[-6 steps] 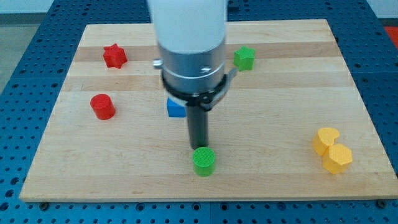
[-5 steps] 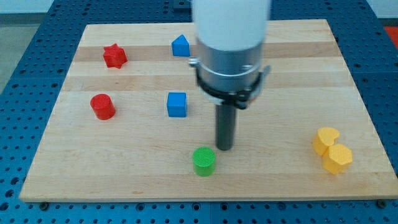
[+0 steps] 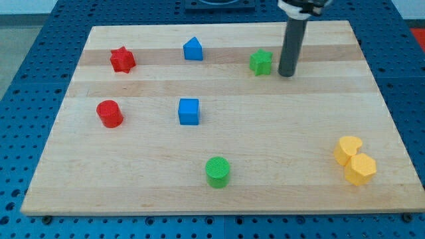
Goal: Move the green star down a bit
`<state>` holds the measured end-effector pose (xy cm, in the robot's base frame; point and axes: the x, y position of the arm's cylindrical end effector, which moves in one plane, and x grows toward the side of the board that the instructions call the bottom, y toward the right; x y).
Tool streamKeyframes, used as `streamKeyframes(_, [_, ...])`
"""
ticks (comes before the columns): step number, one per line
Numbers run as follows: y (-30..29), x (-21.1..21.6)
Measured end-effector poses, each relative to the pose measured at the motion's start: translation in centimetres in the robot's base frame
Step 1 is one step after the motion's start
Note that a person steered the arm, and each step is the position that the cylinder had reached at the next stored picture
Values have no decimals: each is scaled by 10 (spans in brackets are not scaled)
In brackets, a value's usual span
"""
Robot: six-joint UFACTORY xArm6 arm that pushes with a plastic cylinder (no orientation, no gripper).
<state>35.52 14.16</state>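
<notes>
Sitting flat near the bench's top edge, right of centre, the green star is small, bright green, with stubby points. Just beside it on the view's right, apart, stands the tip of the rod, which carries no claw and holds nothing.

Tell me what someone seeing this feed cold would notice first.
The dark rod near the view's top right: my tip rests just to the right of the green star, a small gap between them. Next, the two yellow blocks touching each other at the lower right. The green cylinder stands alone near the bottom edge.
</notes>
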Motion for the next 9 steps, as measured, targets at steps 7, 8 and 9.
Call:
streamKeyframes(7, [-62, -81])
streamKeyframes(8, [-68, -62])
streamKeyframes(9, [-68, -41])
